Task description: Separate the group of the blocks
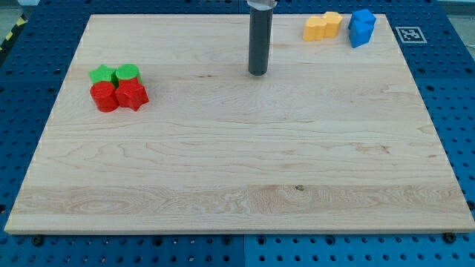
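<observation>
1. My tip [257, 73] is down on the wooden board [237, 178] near the middle of the view's top edge. It's just a plain rod end, no jaws to open or shut, and it isn't touching or holding anything.
2. The group sits well off to the view's left of my tip and a bit lower: a green star block [102, 74], a green rounded block [128, 73], a red rounded block [104, 97] and a red star-ish block [132, 95].
3. All four are packed tight in a two-by-two square, greens on the top row, reds on the bottom. With that squarish shape I can't pick out a real long axis or a pointing direction.
4. Off to the view's right of my tip and slightly higher there are two yellow blocks [322, 26] touching each other, long side running left-right.
5. Just right of those are two blue blocks [361, 27], stacked more top-to-bottom in the view, near the board's corner.
</observation>
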